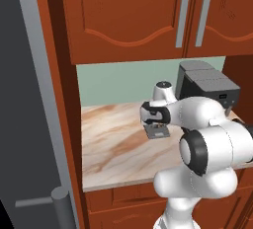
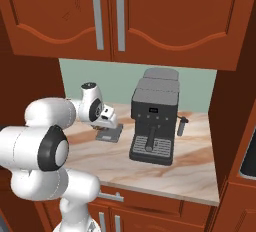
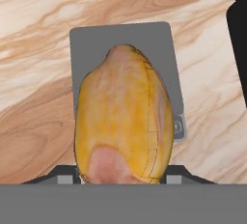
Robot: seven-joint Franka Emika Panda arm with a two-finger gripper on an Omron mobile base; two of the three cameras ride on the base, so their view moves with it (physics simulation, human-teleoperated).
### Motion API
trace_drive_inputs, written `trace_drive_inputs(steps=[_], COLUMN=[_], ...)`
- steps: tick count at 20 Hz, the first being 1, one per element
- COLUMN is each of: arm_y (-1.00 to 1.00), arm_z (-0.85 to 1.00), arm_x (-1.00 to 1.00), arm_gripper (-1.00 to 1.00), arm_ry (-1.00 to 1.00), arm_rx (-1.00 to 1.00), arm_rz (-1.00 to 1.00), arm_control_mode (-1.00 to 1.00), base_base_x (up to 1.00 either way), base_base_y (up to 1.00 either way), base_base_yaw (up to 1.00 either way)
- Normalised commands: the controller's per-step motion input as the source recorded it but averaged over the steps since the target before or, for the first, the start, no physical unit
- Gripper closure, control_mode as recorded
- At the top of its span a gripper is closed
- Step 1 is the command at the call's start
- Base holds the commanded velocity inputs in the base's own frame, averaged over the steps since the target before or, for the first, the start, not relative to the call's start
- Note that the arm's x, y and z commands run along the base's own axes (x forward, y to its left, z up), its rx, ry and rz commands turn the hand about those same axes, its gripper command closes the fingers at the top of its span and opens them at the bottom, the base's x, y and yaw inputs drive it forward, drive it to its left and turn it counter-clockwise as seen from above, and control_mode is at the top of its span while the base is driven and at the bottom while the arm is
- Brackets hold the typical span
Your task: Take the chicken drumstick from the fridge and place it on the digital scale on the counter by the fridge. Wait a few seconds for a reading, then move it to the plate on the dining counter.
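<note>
1. At the centre of the left base view, the gripper (image 1: 156, 126) hung low over the counter (image 1: 113, 149), its jaws closed around the chicken drumstick (image 3: 124, 121).
2. Seen from the hand view, the drumstick filled the middle of the frame as a golden-orange oval with a pinkish patch at its lower end, held between the two dark fingertips (image 3: 65, 175) at the bottom edge.
3. Directly behind the drumstick in that view lay the digital scale (image 3: 91, 44), a flat grey square whose upper part and right edge showed around the meat.
4. Whether the drumstick touched the scale or hung just above it could not be told.
5. From the right base view, the gripper (image 2: 106, 117) sat left of centre with the scale (image 2: 111, 135) just beneath it on the marbled top.
6. From the left base view, the scale (image 1: 157, 132) appeared as a small dark slab under the hand, near the middle of the counter.
7. To the right of the scale, close beside it, stood a dark grey coffee machine (image 2: 154, 121) against the pale green back wall (image 2: 85, 73).
8. Above the counter, across the top of both base views, ran red-brown wooden cabinets (image 2: 150, 11) with long grey handles.
9. Down the left side of the left base view stood the grey fridge (image 1: 20, 124), its bar handle (image 1: 63, 206) at the lower left.
</note>
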Motion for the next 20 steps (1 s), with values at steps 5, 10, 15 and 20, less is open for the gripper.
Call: trace_drive_inputs(steps=[5,10,15,20], arm_y=[0.0,-0.03,-0.15,-0.17], arm_z=[-0.36,-0.36,-0.14,-0.04], arm_x=[0.27,0.41,0.31,0.24], arm_gripper=[1.0,1.0,1.0,1.0], arm_ry=[-0.03,-0.04,0.0,0.0], arm_rx=[0.05,0.08,0.03,0.0], arm_rz=[0.0,0.02,0.01,0.0], arm_control_mode=[-1.0,-1.0,-1.0,-1.0], base_base_x=[0.0,0.0,0.0,0.0], base_base_y=[0.0,0.0,0.0,0.0], base_base_yaw=[0.0,0.0,0.0,0.0])
